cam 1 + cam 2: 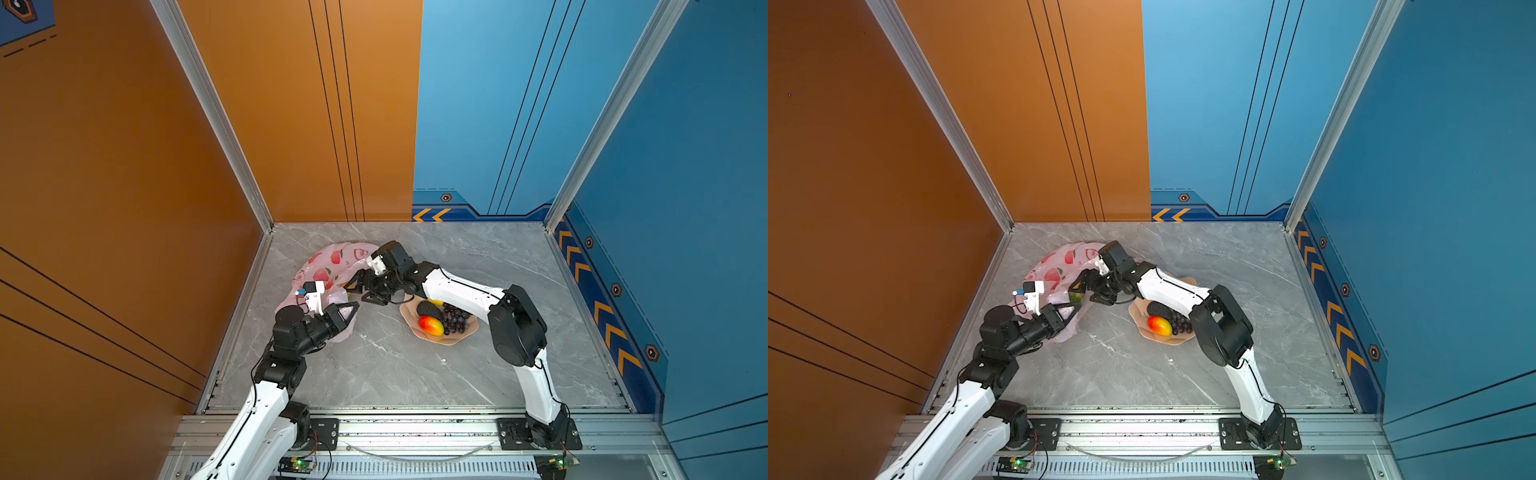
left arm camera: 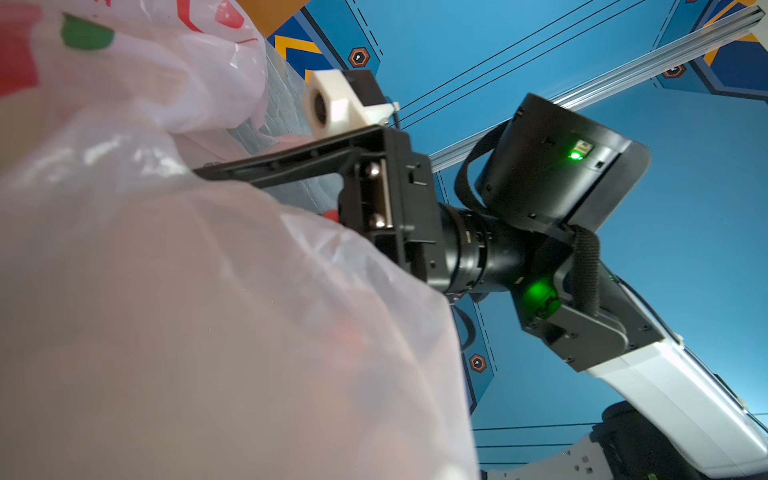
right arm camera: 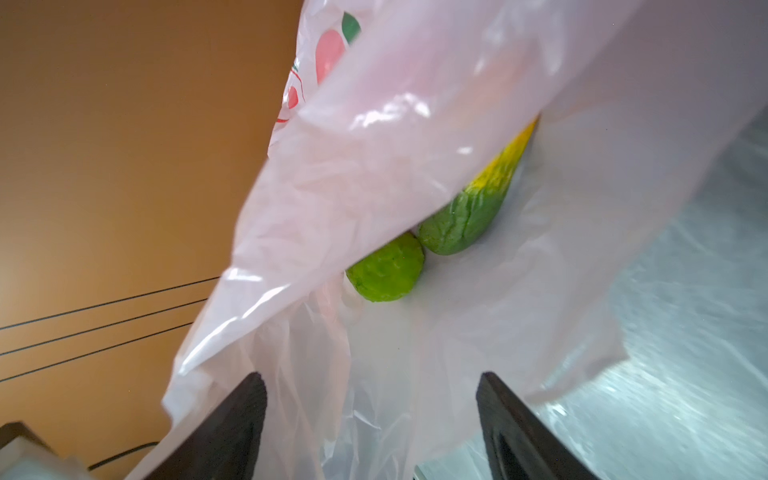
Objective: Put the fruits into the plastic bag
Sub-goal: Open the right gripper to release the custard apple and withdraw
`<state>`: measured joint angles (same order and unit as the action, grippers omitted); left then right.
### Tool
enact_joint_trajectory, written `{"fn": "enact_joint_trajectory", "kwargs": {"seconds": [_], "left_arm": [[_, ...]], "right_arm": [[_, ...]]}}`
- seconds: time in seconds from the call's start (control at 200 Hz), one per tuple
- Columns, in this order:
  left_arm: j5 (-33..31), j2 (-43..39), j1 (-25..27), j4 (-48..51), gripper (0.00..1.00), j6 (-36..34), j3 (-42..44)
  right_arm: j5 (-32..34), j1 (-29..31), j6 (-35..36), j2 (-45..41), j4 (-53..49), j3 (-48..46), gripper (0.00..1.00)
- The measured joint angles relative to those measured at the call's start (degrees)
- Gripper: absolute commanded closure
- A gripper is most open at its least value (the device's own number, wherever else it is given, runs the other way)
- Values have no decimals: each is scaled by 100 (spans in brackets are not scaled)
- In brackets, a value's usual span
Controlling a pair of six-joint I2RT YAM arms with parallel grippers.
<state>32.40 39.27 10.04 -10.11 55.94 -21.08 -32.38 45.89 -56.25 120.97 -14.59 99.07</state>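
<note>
Right wrist view: my right pincer (image 3: 370,378) is spread wide with nothing gripped, moving at the mouth of the plastic bag (image 3: 415,166). The bag's upper sheet is raised like an awning. Under it, on the lower sheet, two fruits lie inside: the green round fruit (image 3: 386,272) and the green-yellow cucumber shape (image 3: 469,212), touching end to end.

Both top views: the bag lies crumpled at the left rear of the grey marble table (image 1: 415,374), red fruit prints facing up. My left pincer (image 1: 353,308) is pressed together on the bag's near edge. Film is bunched around its tips and that edge is held off the table. My right pincer reaches across the middle, just beside the left one, tips at the opening.

Left wrist view: pink film fills most of the frame, and my left pincer's own tips are hidden behind it. One of the right pincer's fingers (image 2: 291,160) juts out past the film.

The peach scalloped bowl (image 1: 440,340) sits right of the bag, near but apart, partly under my right forearm. In it are the red-yellow mango (image 1: 431,325) at the near side, the dark avocado (image 1: 428,309) just behind it, and the purple grape bunch (image 1: 455,320) to their right.
</note>
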Motion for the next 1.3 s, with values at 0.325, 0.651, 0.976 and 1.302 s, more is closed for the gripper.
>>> {"fn": "enact_joint_trajectory", "kwargs": {"seconds": [0.325, 0.651, 0.976, 1.302], "left_arm": [[0, -221, -140, 323, 100, -2, 2], [2, -219, -256, 439, 100, -24, 2], [9, -219, -306, 487, 100, -63, 2], [24, -219, -326, 627, 100, -107, 2]], "right_arm": [[745, -44, 802, -1086, -1123, -424, 22], [1478, -184, 1414, -2494, -1932, -815, 21], [2205, -476, 1969, -3141, -2645, -835, 17], [2557, -846, 2374, -3132, -3150, -892, 11]]}}
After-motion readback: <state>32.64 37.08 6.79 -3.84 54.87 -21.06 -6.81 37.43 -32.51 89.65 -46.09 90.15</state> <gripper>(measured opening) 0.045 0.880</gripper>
